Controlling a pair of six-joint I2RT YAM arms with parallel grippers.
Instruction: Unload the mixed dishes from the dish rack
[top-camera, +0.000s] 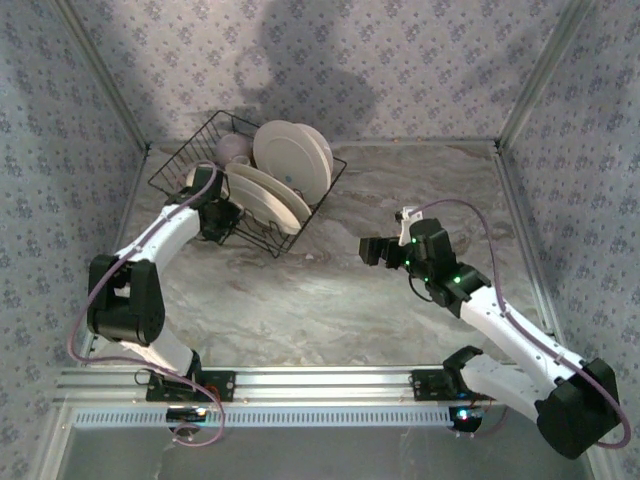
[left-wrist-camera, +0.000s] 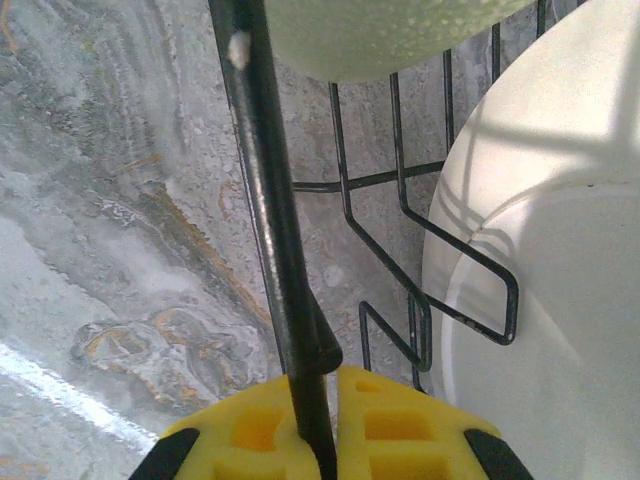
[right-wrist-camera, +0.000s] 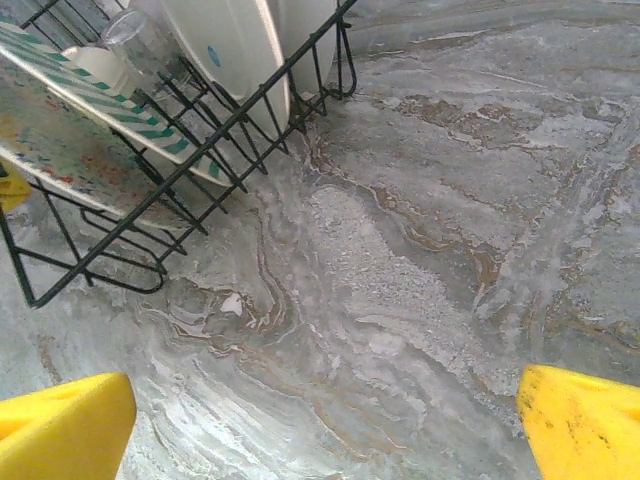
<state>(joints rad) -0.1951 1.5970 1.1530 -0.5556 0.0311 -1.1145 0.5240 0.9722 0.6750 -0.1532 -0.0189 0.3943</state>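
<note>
The black wire dish rack (top-camera: 182, 147) stands at the back left of the table, holding two upright white plates (top-camera: 290, 155), leaning plates (top-camera: 265, 200) in front and a lavender bowl (top-camera: 235, 148). My left gripper (top-camera: 215, 215) is at the rack's near-left side. Its yellow pads (left-wrist-camera: 400, 430) are shut on a black rim wire of the dish rack (left-wrist-camera: 270, 200), beside a white plate (left-wrist-camera: 560, 300) and a pale rounded dish (left-wrist-camera: 380, 35). My right gripper (top-camera: 367, 250) hovers open over bare table right of the rack. Its view catches a green-striped plate (right-wrist-camera: 100, 95) and a white plate (right-wrist-camera: 225, 45).
The marbled grey table (top-camera: 330, 300) runs in front of and to the right of the rack. Patterned walls close in the back and sides, with metal rails (top-camera: 520, 190) along the table's edges. A clear cup (right-wrist-camera: 140, 40) sits inside the rack.
</note>
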